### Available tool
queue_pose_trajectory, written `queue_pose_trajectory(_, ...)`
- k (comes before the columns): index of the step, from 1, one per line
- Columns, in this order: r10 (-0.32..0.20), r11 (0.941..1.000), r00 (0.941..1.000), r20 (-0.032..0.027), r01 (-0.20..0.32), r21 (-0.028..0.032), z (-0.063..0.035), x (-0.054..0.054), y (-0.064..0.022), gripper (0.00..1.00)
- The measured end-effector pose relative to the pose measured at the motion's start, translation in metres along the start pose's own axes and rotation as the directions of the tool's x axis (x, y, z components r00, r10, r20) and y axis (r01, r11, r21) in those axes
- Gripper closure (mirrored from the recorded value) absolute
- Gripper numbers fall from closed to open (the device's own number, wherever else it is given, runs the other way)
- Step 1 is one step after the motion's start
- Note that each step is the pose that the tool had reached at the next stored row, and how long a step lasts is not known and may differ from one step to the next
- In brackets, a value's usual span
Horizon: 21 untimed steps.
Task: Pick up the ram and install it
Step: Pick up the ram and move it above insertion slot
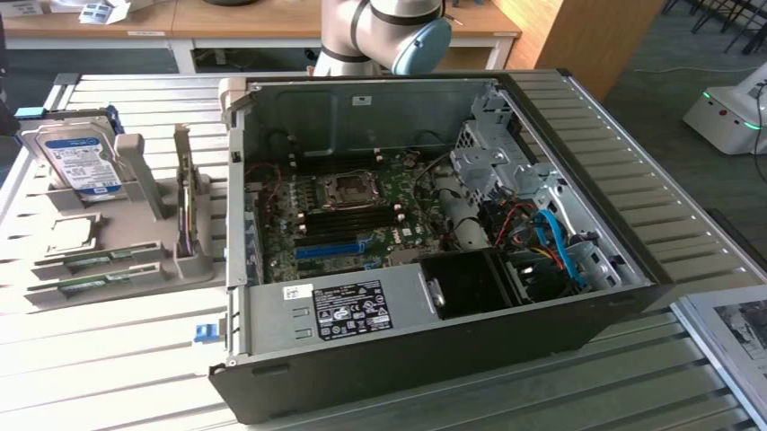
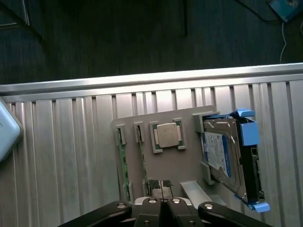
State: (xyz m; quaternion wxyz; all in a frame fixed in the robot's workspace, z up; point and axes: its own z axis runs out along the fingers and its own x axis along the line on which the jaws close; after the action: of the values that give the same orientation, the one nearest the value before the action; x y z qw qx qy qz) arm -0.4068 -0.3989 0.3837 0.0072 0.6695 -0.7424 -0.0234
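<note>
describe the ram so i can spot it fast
At the exterior view's left of the open computer case sits a grey holder. Beyond its upright hard drive and flat silver chip, the ram fills the two end slots: thin, long green sticks lying on edge, unlike the square chip.

Space above the ram (image 2: 124,165) seems open; the hard drive (image 2: 222,156) stands aside on the holder (image 2: 184,165).

You have a slatted metal table (image 1: 108,368) under everything, pale wooden desks (image 1: 251,20) behind it, and dark carpet (image 1: 677,58) at the exterior view's right
</note>
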Motion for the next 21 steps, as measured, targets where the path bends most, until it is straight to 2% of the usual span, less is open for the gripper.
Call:
queue_pose_trajectory(4,-0.061,0.9981,0.9981,-0.0027,0.061,-0.0013,0.0003,0.0,0.0,0.9)
queue_pose_trajectory(8,-0.118,0.993,0.993,-0.0051,0.118,-0.0028,0.0005,0.0,0.0,0.9)
queue_pose_trajectory(14,-0.123,0.9925,0.9924,-0.0053,0.123,-0.0026,0.0006,0.0,0.0,0.9)
queue_pose_trajectory(17,-0.123,0.9923,0.9923,-0.0054,0.123,0.0025,0.0006,0.0,0.0006,0.9)
queue_pose_trajectory(20,-0.125,0.9921,0.9922,-0.0057,0.125,0.0147,0.0007,0.0001,0.0012,0.9)
queue_pose_trajectory(21,-0.125,0.992,0.9921,-0.0059,0.125,0.017,0.0006,0.0002,0.0012,0.9)
